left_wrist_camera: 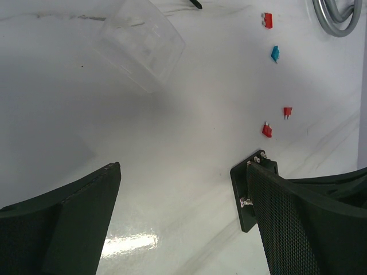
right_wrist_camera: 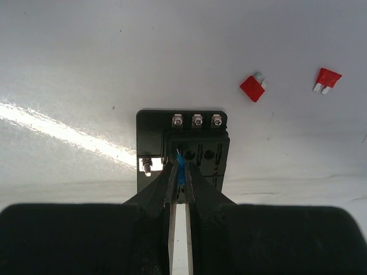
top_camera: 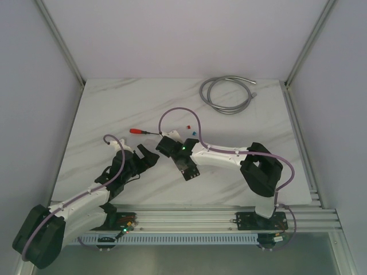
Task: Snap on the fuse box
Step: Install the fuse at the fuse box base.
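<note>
The fuse box (right_wrist_camera: 198, 143) is a small black block with three screws along its far edge, lying flat on the white marble table. My right gripper (right_wrist_camera: 182, 172) is shut on a tiny blue fuse (right_wrist_camera: 180, 159), whose tip sits at the box's leftmost slot. In the left wrist view the fuse box (left_wrist_camera: 243, 192) shows partly behind the right finger. My left gripper (left_wrist_camera: 183, 172) stands wide open just left of it, with only bare table between the fingers. In the top view both grippers, left (top_camera: 147, 157) and right (top_camera: 167, 146), are apart mid-table, and only the right one partly hides the box.
A clear plastic cover (left_wrist_camera: 143, 46) lies beyond the left gripper. Loose red fuses (left_wrist_camera: 266, 130) and a blue fuse (left_wrist_camera: 274, 54) lie scattered to the right of it. A red-handled screwdriver (top_camera: 137, 131) lies behind the grippers. A grey coiled cable (top_camera: 226, 94) rests at the back right.
</note>
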Controlling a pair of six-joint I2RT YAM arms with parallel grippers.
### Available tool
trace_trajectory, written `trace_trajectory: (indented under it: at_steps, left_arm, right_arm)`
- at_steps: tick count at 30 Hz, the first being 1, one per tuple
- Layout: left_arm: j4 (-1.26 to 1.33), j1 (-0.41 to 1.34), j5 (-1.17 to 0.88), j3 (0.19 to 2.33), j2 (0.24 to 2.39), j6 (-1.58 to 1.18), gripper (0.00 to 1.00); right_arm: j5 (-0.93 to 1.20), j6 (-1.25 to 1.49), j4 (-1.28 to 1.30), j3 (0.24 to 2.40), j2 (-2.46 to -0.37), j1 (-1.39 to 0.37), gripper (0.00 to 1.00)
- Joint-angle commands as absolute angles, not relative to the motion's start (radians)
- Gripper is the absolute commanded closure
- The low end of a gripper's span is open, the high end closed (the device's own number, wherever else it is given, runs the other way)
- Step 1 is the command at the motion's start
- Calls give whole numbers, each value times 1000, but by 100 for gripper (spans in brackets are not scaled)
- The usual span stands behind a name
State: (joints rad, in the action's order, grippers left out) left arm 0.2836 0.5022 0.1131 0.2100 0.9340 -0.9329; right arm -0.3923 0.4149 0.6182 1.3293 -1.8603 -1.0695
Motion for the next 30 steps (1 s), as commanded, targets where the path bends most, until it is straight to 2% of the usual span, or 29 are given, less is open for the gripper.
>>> trace_trajectory:
  at_steps: [1, 30]
  left_arm:
    - [267, 496, 121, 206, 931, -927, 0]
    - [266, 496, 110, 204, 927, -928, 0]
  right_arm:
    - [-427, 419, 655, 1370, -1858, -1078, 100]
    - [-419, 422, 646, 1378, -1890, -1080, 100]
